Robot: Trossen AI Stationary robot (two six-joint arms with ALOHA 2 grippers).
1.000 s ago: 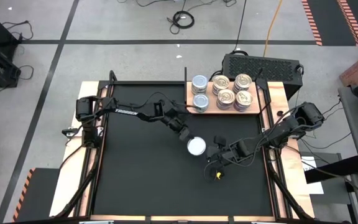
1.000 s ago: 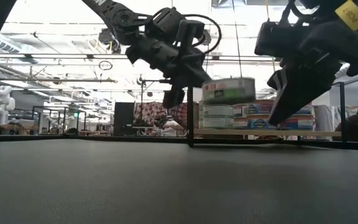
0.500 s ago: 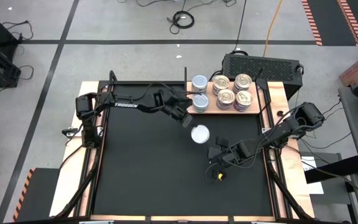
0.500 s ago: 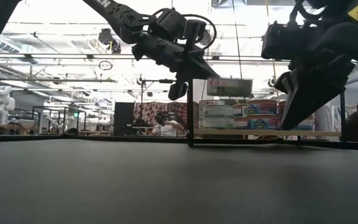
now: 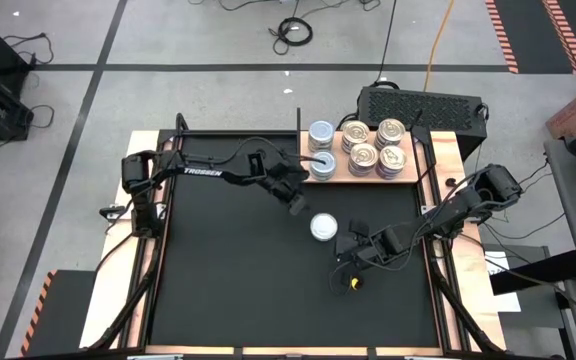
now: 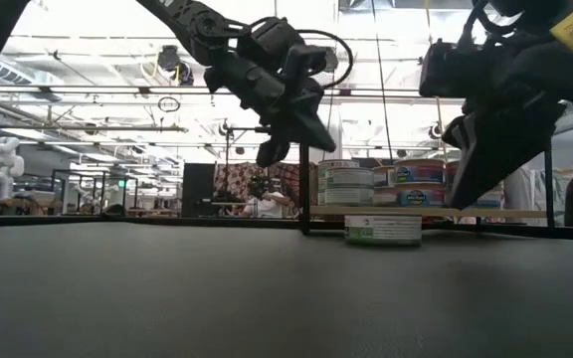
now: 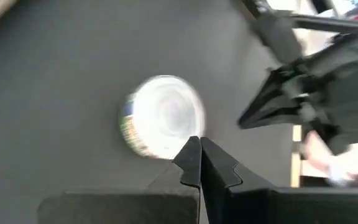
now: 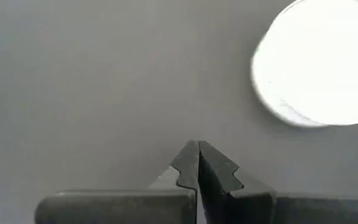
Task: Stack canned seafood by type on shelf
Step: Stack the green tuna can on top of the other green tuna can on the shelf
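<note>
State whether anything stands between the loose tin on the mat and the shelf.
Nothing on the mat does. The tin sits alone, with bare mat up to the shelf. The left end effector hangs above that stretch, shut.

A black mat (image 5: 228, 260) covers the table beside a black vented box (image 5: 420, 103).

Grey floor (image 5: 218, 40) with black tape lines, cables (image 5: 293, 30).

robotics lab — taped concrete floor (image 5: 218, 100), floor cables (image 5: 293, 32), white robot (image 6: 3, 159) behind
</note>
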